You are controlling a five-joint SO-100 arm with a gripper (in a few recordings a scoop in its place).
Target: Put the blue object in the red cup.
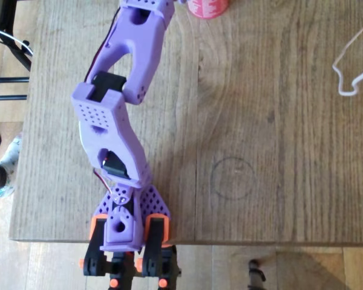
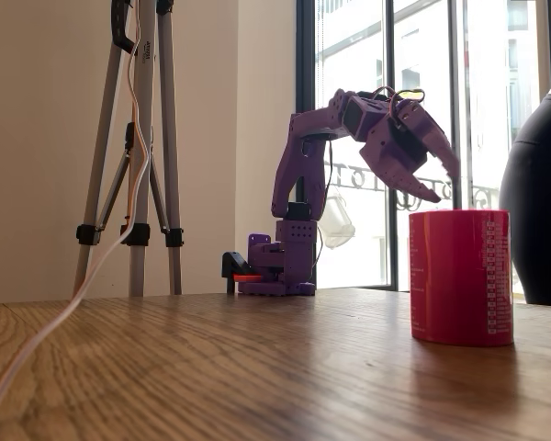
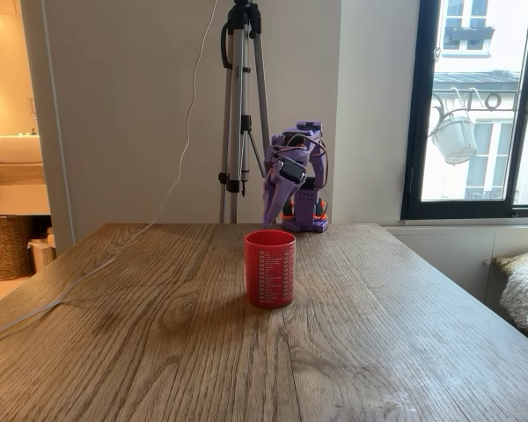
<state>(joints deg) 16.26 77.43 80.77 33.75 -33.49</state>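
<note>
The arm is lilac plastic with perforated panels, black motors, thin red and white wires, and orange-and-black clamps at its base.

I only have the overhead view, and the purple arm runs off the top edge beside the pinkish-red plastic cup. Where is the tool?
Observer: The tool hangs just above the rim of the pinkish-red plastic cup, pointing down at it.
Operator: Open or shut?
Observer: Open. In a fixed view, window light shows between its fingers.
Operator: Is the cup standing?
Observer: Yes, it stands upright on the wooden table, mouth up.
</note>
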